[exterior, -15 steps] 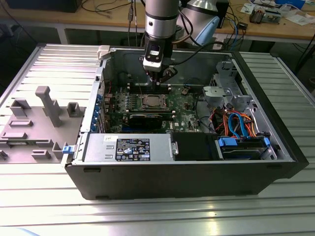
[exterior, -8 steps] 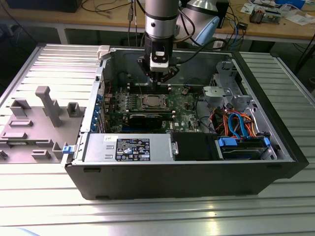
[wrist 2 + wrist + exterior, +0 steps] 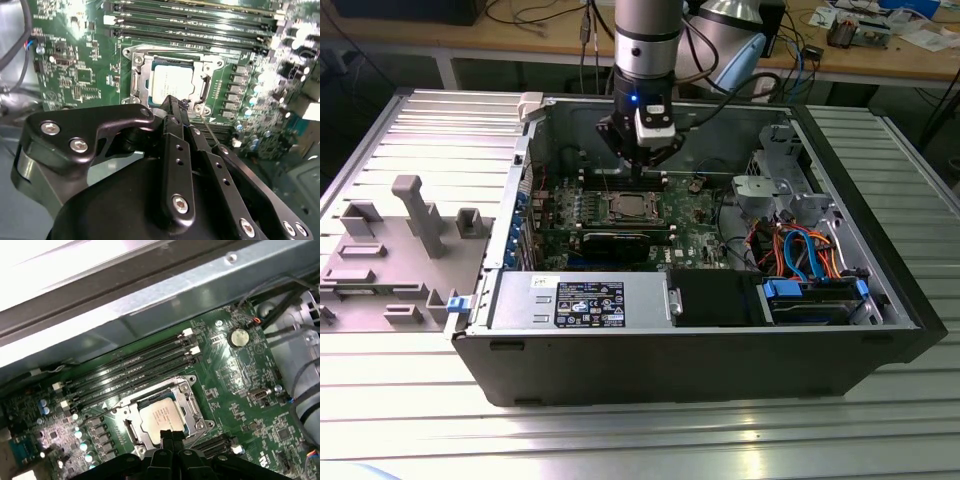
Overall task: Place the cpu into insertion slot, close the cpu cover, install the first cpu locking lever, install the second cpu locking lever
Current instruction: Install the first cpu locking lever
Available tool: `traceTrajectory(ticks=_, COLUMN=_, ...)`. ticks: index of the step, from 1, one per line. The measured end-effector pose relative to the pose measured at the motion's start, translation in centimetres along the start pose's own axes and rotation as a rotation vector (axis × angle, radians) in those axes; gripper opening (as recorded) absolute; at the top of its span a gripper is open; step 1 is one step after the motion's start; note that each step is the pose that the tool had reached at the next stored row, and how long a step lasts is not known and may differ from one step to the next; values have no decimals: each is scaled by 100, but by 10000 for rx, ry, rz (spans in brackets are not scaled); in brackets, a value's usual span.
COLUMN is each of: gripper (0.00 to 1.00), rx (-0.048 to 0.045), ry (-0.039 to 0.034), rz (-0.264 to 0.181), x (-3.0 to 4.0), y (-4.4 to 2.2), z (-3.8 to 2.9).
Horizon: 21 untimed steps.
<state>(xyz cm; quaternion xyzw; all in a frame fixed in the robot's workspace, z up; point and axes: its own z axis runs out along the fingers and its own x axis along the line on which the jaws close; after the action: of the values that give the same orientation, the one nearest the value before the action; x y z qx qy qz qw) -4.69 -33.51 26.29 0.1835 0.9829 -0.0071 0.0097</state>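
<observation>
Cpu (image 3: 171,83) in the insertion slot (image 3: 136,84), just beyond the tips of the closed jaws

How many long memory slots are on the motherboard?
8: the memory slots lie parallel in two banks, one on each side of the cpu. None seems hidden.

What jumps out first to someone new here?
The black gripper looms in the second wrist view, its tip at the edge of the cover. The silver cpu shows through the cover's window. In the exterior view, the arm reaches down into the open case.
</observation>
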Motion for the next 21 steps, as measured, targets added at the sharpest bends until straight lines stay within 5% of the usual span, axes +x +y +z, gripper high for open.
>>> traceTrajectory(ticks=9, gripper=11, rx=-29, ry=-13, rz=-1315, x=0, y=0, z=0)
traceTrajectory(ticks=21, gripper=11, rx=-30, ry=-16, rz=-1375, x=0, y=0, z=0)
